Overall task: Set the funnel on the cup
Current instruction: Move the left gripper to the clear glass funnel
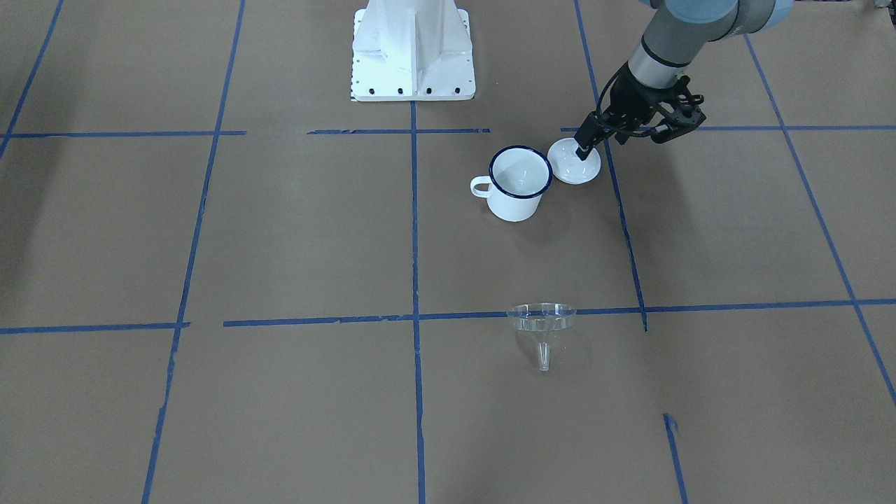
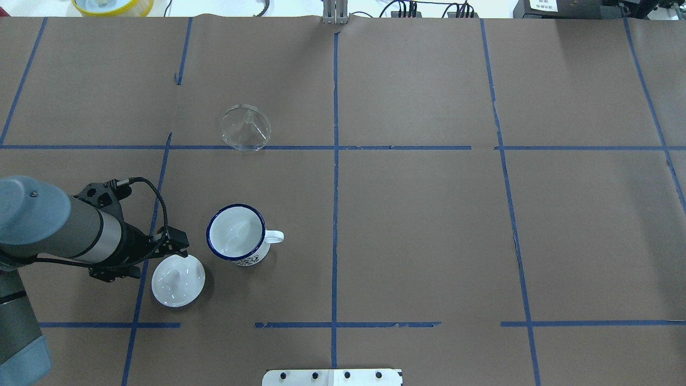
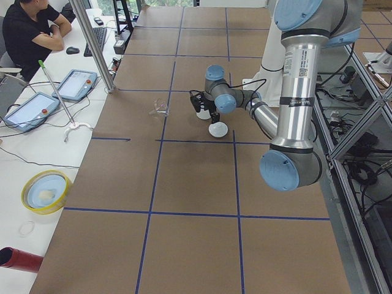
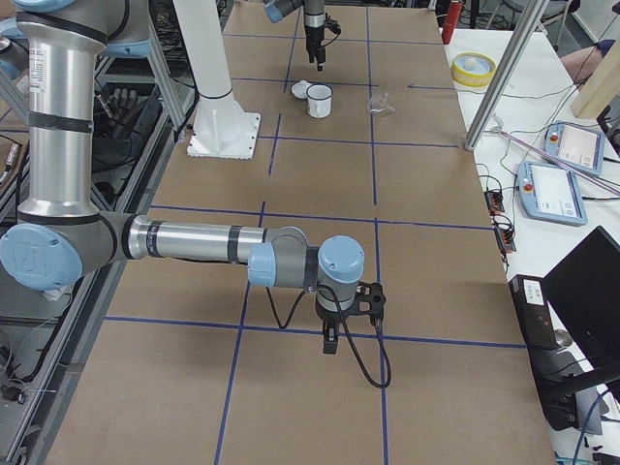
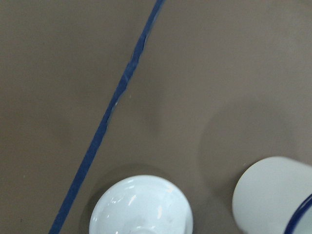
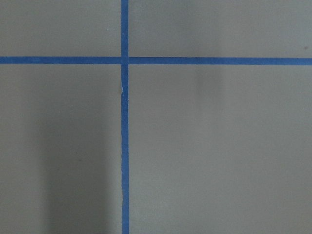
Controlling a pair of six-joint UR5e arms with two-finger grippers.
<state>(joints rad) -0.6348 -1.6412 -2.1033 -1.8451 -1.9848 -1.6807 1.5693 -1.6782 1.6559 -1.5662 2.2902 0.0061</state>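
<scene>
Step judged pre-grasp: left end effector [image 1: 584, 148], wide open, hovers over round white domed lid [image 2: 178, 280] just beside white blue-rimmed enamel mug [image 1: 514, 203]; small clear plastic funnel [image 2: 246, 127] rests ungrasped on brown desk [image 2: 429, 214], well apart from mug, so the next move probably calls for a reach and rim grasp.

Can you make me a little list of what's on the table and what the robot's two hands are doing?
funnel: clear, on the table, apart from the cup, nothing holding it
cup: white with a blue rim, upright, looks empty, no funnel on it yet
lid: white, on the table right beside the cup
left gripper: low over the lid; open
right gripper: far from all three, over bare table; open
job done: no
</scene>
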